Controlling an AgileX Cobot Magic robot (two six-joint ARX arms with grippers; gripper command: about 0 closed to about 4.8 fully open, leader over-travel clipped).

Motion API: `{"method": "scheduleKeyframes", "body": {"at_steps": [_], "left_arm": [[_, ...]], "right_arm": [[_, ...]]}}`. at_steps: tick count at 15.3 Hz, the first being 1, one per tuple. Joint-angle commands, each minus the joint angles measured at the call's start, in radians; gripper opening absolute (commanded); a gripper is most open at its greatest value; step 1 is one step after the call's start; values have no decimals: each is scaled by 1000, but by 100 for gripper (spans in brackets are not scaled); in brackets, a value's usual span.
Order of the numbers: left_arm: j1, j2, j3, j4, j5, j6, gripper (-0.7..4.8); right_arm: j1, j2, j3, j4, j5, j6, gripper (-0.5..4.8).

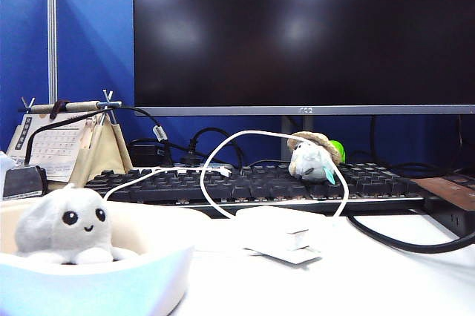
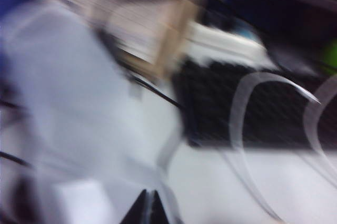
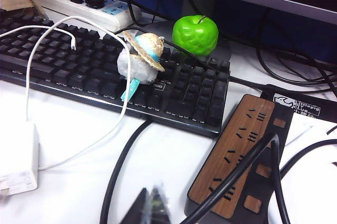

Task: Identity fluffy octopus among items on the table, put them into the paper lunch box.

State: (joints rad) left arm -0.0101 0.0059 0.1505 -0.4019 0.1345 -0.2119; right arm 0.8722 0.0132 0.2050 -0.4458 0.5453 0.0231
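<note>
The paper lunch box [image 1: 111,286] sits closest in the exterior view, at the lower left of the white worktop [image 1: 386,271], its thick pale rim curving across the foreground. The fluffy octopus [image 1: 68,225] rests inside it, upright, its black bead eyes and small smile facing the camera, stubby tentacles against the box floor.

Neither arm shows in the exterior view. In the left wrist view the left pincer [image 2: 147,208] appears only as dark tips drawn together to a point, so it reads as closed with nothing between them; the picture is heavily smeared, and beyond the tips the pale worktop, a dark keyboard and loops of white cable can be made out. In the right wrist view the right pincer [image 3: 151,208] hangs above the worktop, its dark tips shut together and empty.

Just beyond the right pincer lies a black cable [image 3: 118,171], and beside it a wood-patterned power strip [image 3: 237,155]. Farther out, a grey-white plush with a straw hat [image 3: 138,61] sits on the black keyboard [image 3: 79,66], with a green apple [image 3: 195,34] behind it at the monitor's foot. A white power adapter [image 1: 274,236] lies on the worktop in front of the keyboard, its white cable [image 1: 223,153] looping over the keys
</note>
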Motion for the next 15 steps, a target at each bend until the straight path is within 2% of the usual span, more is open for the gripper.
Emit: {"method": "scheduleKeyframes", "body": {"at_steps": [1, 3, 4, 5, 11, 15], "left_arm": [[69, -3, 2, 133, -5, 132, 0], [70, -3, -11, 223, -3, 164, 31], [70, -3, -47, 317, -3, 163, 31], [70, -3, -66, 349, 1, 152, 31], [70, -3, -143, 356, 0, 152, 32], [70, -3, -143, 348, -3, 155, 31]], "right_arm": [[0, 0, 3, 15, -1, 3, -6], [0, 0, 3, 15, -1, 3, -6], [0, 0, 3, 15, -2, 3, -6], [0, 0, 3, 16, -1, 3, -6], [0, 0, 3, 15, -2, 3, -6], [0, 0, 3, 15, -2, 3, -6]]}}
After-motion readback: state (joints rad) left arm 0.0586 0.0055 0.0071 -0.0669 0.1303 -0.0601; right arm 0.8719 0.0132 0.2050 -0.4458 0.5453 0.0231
